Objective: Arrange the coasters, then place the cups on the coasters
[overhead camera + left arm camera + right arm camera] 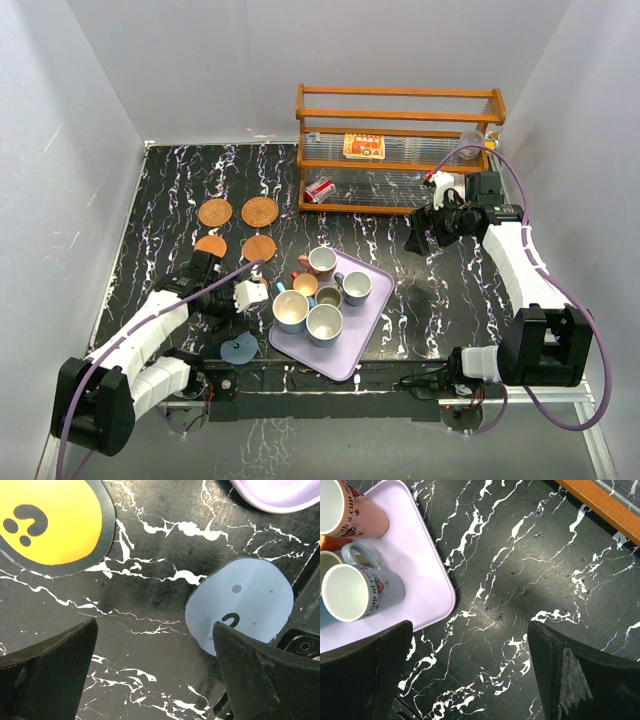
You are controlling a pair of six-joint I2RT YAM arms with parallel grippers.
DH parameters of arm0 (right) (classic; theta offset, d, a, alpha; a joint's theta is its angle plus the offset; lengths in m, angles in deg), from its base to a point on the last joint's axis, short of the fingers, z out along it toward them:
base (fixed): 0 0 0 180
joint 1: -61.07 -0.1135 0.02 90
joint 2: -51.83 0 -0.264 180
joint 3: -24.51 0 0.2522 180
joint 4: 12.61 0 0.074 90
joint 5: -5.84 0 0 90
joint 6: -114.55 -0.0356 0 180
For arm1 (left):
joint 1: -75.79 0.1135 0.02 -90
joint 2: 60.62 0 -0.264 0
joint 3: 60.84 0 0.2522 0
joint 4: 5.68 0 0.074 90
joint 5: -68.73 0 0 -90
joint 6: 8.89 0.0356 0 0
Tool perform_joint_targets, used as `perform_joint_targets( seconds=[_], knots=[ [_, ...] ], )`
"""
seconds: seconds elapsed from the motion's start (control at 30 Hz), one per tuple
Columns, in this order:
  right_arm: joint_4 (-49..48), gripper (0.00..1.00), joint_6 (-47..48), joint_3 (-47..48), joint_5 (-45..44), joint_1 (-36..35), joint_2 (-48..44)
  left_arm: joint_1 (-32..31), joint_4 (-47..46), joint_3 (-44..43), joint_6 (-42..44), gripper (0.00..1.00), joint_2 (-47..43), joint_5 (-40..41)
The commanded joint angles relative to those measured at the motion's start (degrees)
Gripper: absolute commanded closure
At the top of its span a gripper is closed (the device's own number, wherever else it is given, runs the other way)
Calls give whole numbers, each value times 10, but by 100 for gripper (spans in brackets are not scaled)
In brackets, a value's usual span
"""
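Jaws gape on both arms; grey-blue coaster (239, 605) seemingly beneath left pair.

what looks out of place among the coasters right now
The grey-blue coaster lies alone by the near edge, left of the lilac tray, apart from the four brown and orange coasters grouped farther back.

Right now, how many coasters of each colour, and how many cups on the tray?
Woven brown coasters: 2
Plain orange coasters: 2
Orange dotted coaster: 1
Grey-blue coaster: 1
Cups on the tray: 6
Total: 12
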Motion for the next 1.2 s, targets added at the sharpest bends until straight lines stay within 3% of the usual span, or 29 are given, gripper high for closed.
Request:
perform_joint_targets(
  seconds=[0.0, 0.47, 0.77, 1.17],
  knots=[
    [-25, 2, 2, 4, -3, 4, -9, -12, 13, -1, 18, 1, -14, -40],
    [-20, 2, 6, 17, -2, 4, 15, -89, 99, -35, 46, 5, -83, -97],
    [-9, 2, 10, 38, -22, 4, 32, -128, 152, -53, 198, 5, -65, -94],
    [-13, 2, 14, 31, -40, 4, 42, -197, 154, -37, 359, 8, 2, -86]
  ],
)
